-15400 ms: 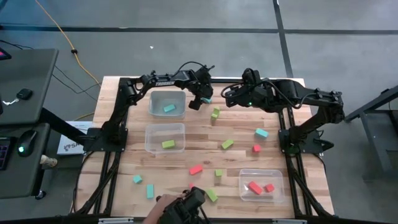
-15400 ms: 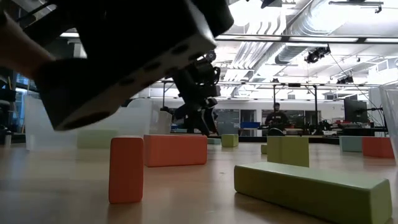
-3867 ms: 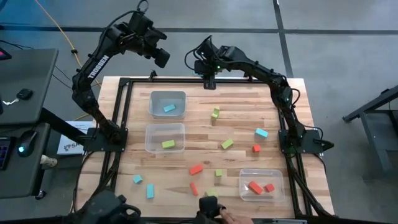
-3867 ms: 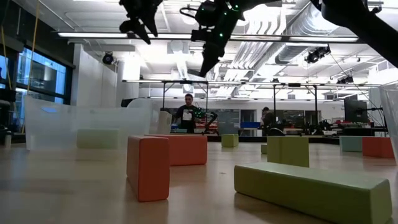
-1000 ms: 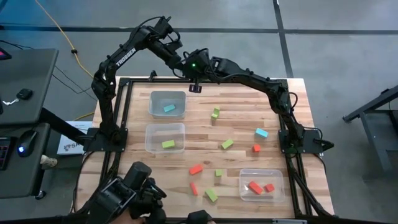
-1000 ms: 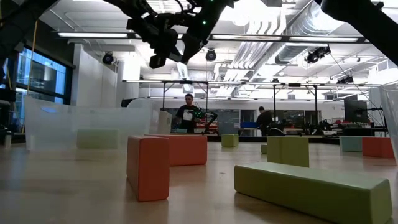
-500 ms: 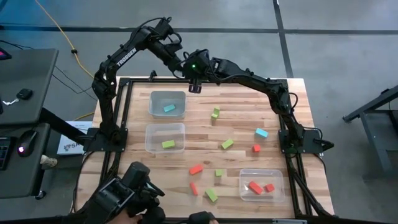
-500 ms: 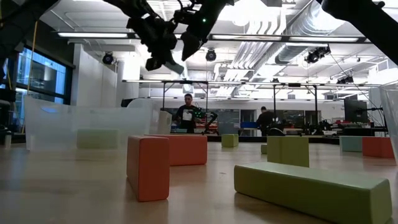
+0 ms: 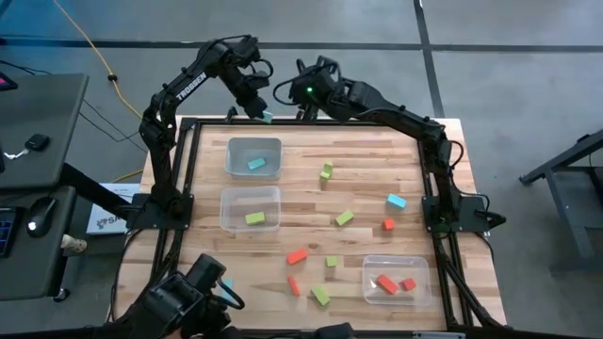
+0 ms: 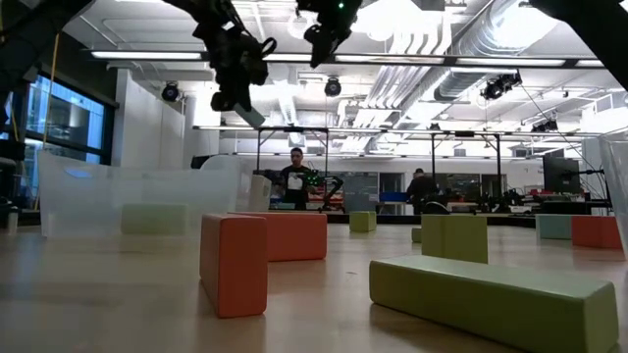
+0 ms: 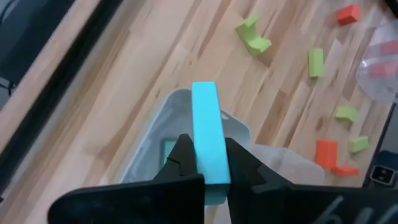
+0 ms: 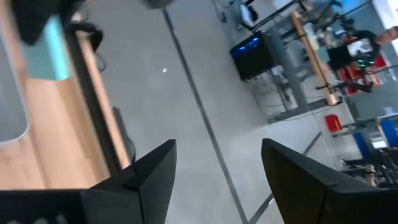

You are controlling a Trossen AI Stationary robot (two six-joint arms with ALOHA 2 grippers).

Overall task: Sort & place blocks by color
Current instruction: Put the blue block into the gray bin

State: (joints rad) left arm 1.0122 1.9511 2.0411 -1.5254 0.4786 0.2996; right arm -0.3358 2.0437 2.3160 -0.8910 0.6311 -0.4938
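The planked wooden table (image 9: 311,188) carries three clear, round-cornered plastic bins. The far bin (image 9: 253,157), the landmark here, holds one small cyan block (image 9: 255,163). Just beyond its far edge, above the table's rim, the left gripper (image 9: 256,110) pinches a long, smooth cyan bar (image 11: 208,140) upright between narrow dark fingers (image 11: 184,157). Right of it, raised, the right gripper (image 9: 303,111) stands spread wide and, as far as shows, empty.

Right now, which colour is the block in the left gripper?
Cyan-blue block, clamped in the left gripper; the left wrist view shows it best.
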